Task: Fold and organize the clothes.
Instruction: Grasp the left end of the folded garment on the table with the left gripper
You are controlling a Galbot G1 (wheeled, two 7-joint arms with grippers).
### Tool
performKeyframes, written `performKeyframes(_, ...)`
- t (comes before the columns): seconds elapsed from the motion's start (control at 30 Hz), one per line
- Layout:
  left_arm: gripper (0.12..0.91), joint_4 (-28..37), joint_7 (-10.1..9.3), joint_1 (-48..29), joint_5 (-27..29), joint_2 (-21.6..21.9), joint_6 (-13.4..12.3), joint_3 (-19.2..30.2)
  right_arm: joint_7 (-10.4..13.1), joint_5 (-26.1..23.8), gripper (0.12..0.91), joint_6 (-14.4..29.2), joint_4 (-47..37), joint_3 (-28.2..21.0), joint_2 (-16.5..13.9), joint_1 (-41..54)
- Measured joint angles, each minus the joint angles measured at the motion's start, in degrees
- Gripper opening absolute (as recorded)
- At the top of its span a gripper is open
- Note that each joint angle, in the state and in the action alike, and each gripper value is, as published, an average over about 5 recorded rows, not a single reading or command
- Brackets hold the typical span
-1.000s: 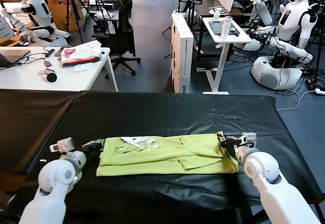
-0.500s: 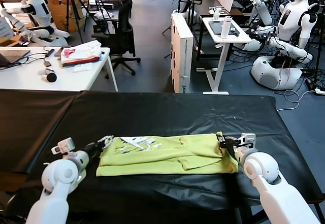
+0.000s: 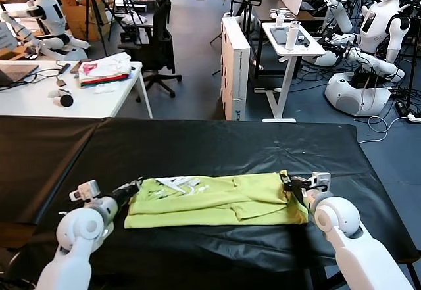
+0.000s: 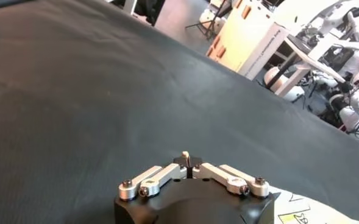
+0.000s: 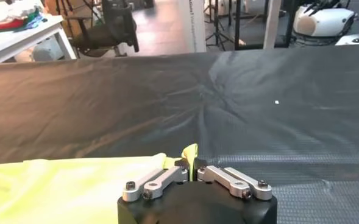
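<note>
The lime-yellow T-shirt (image 3: 217,201) lies folded into a long strip across the middle of the black table (image 3: 217,142), with its white print near the left end. My left gripper (image 3: 133,185) is at the shirt's far-left corner, shut, and a small pale tip of cloth shows between its tips in the left wrist view (image 4: 185,159). The shirt's printed end shows beside it (image 4: 289,213). My right gripper (image 3: 287,183) is shut on the shirt's far-right corner. A yellow fold sticks up between its jaws (image 5: 190,159), and the shirt (image 5: 57,189) spreads out beside it.
A white table with a white-pink-red cloth pile (image 3: 105,70) stands at the back left, beyond the black table. A black office chair (image 3: 158,47), a white box (image 3: 235,66), a white stand (image 3: 289,40) and other robots (image 3: 375,33) stand behind.
My left gripper has closed on the shirt's left corner, and the shirt's left edge has shifted slightly. The right gripper has held still on its corner.
</note>
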Motion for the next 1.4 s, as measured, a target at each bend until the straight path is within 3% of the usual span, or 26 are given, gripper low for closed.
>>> performKeyframes(0.17,0.162,0.18,2.76,-0.11,2.67,0.12,0.0,0.49,-2.64,0.14,0.176,1.91,0.32,0.02,0.27,-0.45)
performKeyframes(0.23,0.206,0.25,3.87,-0.18,3.76,0.17,0.0,0.66,-3.87,0.04,0.232,3.75,0.65,0.02,0.15,-0.78)
performKeyframes(0.3,0.306,0.35,4.81,-0.2,5.27,0.33,-0.04,0.75,-4.75,-0.2,0.323,5.76,1.05,0.08,-0.09,-1.14)
performKeyframes(0.53,0.739,-0.56,7.05,1.0,7.34,2.36,-1.91,0.14,-8.62,-4.44,0.765,15.7,4.17,1.27,-2.44,-3.74)
performKeyframes(0.6,0.84,-1.39,7.7,1.8,6.25,3.6,-2.35,-0.4,-10.34,-5.48,0.848,19.32,5.78,1.9,-3.69,-5.15)
performKeyframes(0.67,0.889,-2.41,8.48,2.94,4.38,5.23,-2.3,-1.11,-12.6,-6.01,0.897,23.36,7.68,2.88,-5.24,-7.01)
performKeyframes(0.83,0.906,-6.47,11.93,8.21,-2.61,10.59,-0.34,-3.71,-18.51,-7.12,0.907,33.02,12.54,7.42,-9.12,-13.73)
performKeyframes(0.97,0.907,-8.37,14.68,12.26,-6.25,14.61,-0.08,-4.6,-21.8,-8.36,0.907,38.4,15.91,12.16,-10.18,-21.2)
performKeyframes(1.13,0.907,-7.85,15.67,13.61,-9.42,15.98,-0.06,-4.49,-23.13,-8.71,0.907,41.22,19.01,17.0,-9.31,-29.55)
performKeyframes(1.4,0.907,-5.25,15.6,13.25,-9.12,15.4,-0.02,-3.53,-23.5,-9.12,0.907,42.12,22.63,20.95,-6.64,-36.83)
